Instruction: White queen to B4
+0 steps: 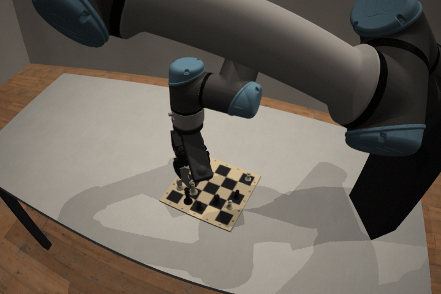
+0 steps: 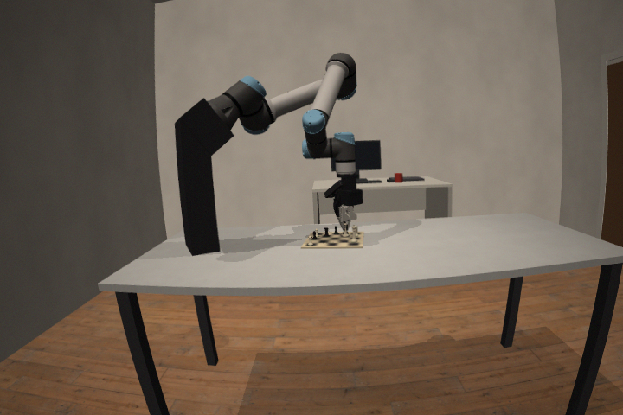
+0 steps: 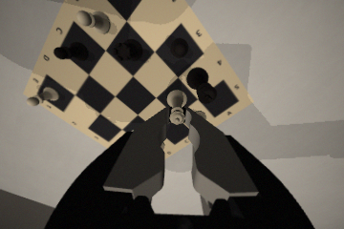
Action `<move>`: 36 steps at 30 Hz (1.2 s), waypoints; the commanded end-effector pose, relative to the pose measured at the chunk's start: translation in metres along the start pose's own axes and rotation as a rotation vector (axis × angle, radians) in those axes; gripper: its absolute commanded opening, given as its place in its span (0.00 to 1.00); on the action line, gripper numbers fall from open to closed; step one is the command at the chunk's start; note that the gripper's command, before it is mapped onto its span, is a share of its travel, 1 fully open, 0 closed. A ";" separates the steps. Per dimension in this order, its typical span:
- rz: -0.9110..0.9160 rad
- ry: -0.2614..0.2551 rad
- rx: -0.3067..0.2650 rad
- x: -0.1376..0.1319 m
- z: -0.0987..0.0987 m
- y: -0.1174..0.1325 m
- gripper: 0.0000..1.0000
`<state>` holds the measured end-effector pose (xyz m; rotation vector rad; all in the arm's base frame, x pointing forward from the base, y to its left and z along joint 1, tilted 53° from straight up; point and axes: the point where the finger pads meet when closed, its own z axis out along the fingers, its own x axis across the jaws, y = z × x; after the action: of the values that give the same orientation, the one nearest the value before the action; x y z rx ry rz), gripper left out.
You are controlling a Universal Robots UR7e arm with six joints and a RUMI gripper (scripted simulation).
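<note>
The white queen (image 3: 178,115) (image 1: 192,188) stands upright at the near-left part of the small chessboard (image 1: 249,192) (image 2: 331,245) (image 3: 108,72). My gripper (image 3: 177,108) (image 1: 188,180) (image 2: 344,226) points straight down and is shut on the queen's head. I cannot tell whether its base touches the board. A white pawn-like piece (image 3: 176,99) (image 1: 179,185) stands right beside it. A tall black piece (image 1: 187,198) (image 3: 205,89) stands one square away, near the edge marked 4 and 5.
Other black pieces (image 1: 198,206) (image 1: 216,199) (image 1: 236,193) and white pieces (image 1: 229,204) (image 1: 248,177) stand upright across the board. The board lies on a grey table (image 1: 89,138). The arm's dark base (image 1: 394,193) stands to the right.
</note>
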<state>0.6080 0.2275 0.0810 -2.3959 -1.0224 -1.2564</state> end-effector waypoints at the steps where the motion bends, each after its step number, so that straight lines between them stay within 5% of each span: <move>1: 0.000 0.001 -0.001 0.000 0.000 0.000 0.00; 25: 0.000 0.001 -0.001 0.000 0.000 0.000 0.00; 36: 0.000 0.001 -0.001 0.000 0.000 0.000 0.20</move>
<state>0.6081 0.2275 0.0810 -2.3959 -1.0224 -1.2564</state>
